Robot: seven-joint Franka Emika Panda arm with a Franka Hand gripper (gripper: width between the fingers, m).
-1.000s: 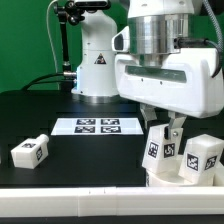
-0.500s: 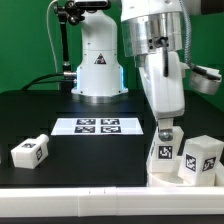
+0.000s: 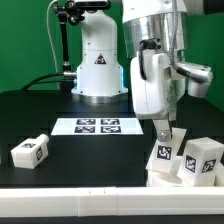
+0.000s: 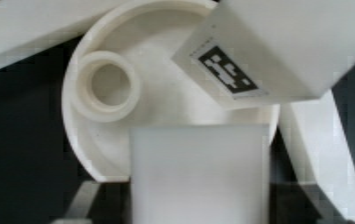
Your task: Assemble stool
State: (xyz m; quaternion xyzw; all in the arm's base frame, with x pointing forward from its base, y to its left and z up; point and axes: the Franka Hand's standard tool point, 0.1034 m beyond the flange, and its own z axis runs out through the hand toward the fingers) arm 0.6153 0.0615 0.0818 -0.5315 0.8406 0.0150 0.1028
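My gripper point(image 3: 165, 134) is shut on a white stool leg point(image 3: 163, 155) and holds it upright on the round white seat point(image 3: 156, 180) at the exterior view's lower right. A second leg point(image 3: 202, 158) stands on the seat just right of it. A third leg point(image 3: 30, 151) lies loose on the black table at the left. In the wrist view the held leg point(image 4: 199, 165) fills the gap between my fingers point(image 4: 89, 197). It sits over the seat point(image 4: 156, 40) beside a round socket hole point(image 4: 106, 82) and the tagged second leg point(image 4: 245, 62).
The marker board point(image 3: 98, 126) lies flat at the table's middle. The robot base point(image 3: 97, 65) stands behind it. A white rail point(image 3: 90, 205) runs along the table's front edge.
My wrist has turned about its vertical axis, so the broad gripper body now shows narrow side on. The held leg stays over the seat, shifted slightly right.
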